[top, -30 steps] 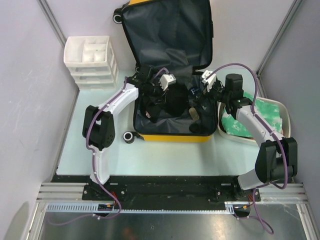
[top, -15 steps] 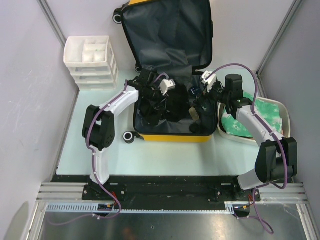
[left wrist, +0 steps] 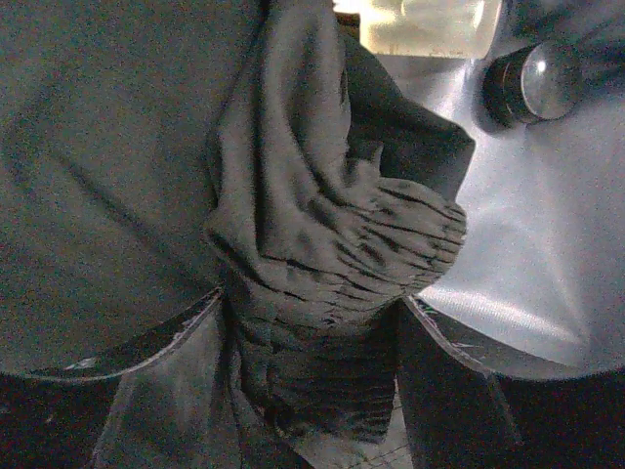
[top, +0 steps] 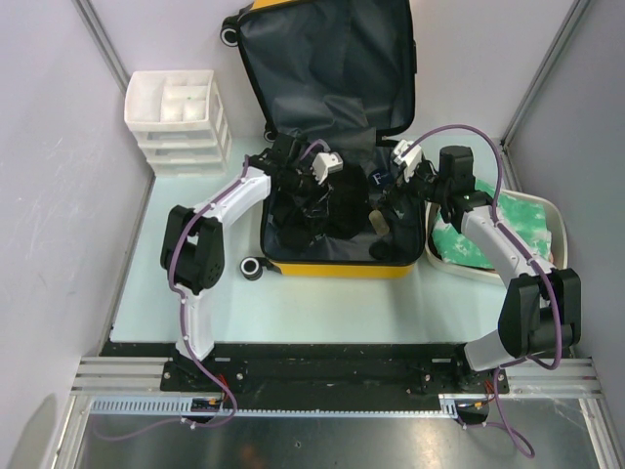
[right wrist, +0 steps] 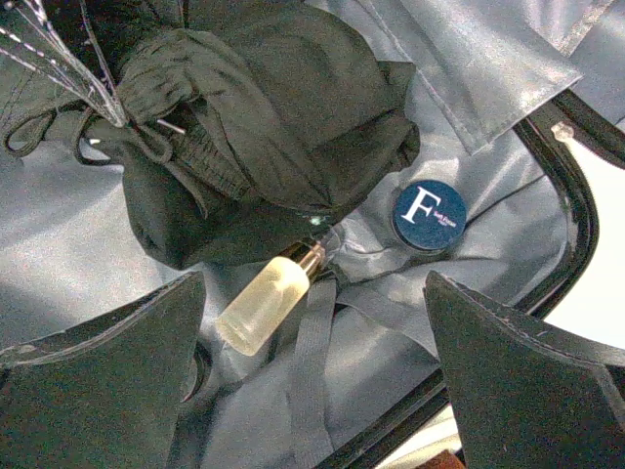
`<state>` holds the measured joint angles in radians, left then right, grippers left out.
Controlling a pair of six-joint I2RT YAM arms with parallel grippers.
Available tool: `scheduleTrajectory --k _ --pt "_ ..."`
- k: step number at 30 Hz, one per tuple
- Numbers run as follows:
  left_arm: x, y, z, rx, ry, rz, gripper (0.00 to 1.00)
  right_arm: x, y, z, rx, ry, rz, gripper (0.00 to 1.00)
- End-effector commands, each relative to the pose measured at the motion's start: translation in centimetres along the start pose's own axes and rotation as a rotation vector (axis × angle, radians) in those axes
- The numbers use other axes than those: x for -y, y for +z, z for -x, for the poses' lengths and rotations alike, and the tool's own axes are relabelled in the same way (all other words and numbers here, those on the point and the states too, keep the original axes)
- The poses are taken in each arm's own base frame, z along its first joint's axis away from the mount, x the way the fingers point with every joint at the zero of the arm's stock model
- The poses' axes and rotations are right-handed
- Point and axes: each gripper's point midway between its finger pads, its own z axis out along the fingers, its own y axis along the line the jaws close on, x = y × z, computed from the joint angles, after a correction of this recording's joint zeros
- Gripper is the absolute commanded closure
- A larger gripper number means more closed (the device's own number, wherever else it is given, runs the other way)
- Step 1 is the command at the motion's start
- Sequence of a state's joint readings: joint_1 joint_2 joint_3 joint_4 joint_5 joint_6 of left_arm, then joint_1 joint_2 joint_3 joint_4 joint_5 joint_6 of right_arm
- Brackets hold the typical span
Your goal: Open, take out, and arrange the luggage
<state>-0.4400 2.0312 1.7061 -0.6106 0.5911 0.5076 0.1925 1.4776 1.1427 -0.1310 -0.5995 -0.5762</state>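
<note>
The yellow luggage point(top: 332, 266) lies open on the table, its dark-lined lid point(top: 322, 59) propped against the back wall. My left gripper point(top: 311, 186) point(left wrist: 312, 371) is down inside it, jaws apart, and the ribbed cuff of a dark garment point(left wrist: 332, 254) point(top: 337, 200) is bunched between the fingers. My right gripper point(top: 393, 198) point(right wrist: 312, 362) hovers wide open over the right side of the lining, holding nothing. Below it lie a pale yellow bottle point(right wrist: 266, 303) point(top: 379, 222) and a round blue tin point(right wrist: 430, 215) marked F.
A white drawer unit point(top: 176, 117) stands at the back left. A white tub point(top: 552, 217) holding green packaging point(top: 508, 220) sits right of the suitcase. A black wheel point(top: 252, 266) sticks out at the case's front left. Grey walls close both sides.
My left gripper's jaws have spread wider around the dark garment, and it has shifted slightly within the suitcase. The right arm has stayed still.
</note>
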Motion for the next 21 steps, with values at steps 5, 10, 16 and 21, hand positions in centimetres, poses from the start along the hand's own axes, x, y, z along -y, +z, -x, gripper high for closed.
scheduleTrajectory --k 5,10,16,21 --pt "-0.3 0.4 4.0 0.073 -0.048 0.013 0.31 0.2 -0.5 0.8 0.017 0.006 -0.014 0.0" --pt "-0.4 1.7 3.0 0.016 -0.007 0.061 0.3 0.2 -0.6 0.5 0.005 0.015 -0.019 0.0" --pt "-1.6 3.1 0.0 -0.119 0.088 0.178 0.29 0.4 -0.6 0.4 0.002 0.02 -0.025 0.0" --pt "-2.6 3.4 -2.5 -0.213 0.149 0.246 0.12 0.5 -0.8 0.2 -0.002 0.026 -0.03 0.0"
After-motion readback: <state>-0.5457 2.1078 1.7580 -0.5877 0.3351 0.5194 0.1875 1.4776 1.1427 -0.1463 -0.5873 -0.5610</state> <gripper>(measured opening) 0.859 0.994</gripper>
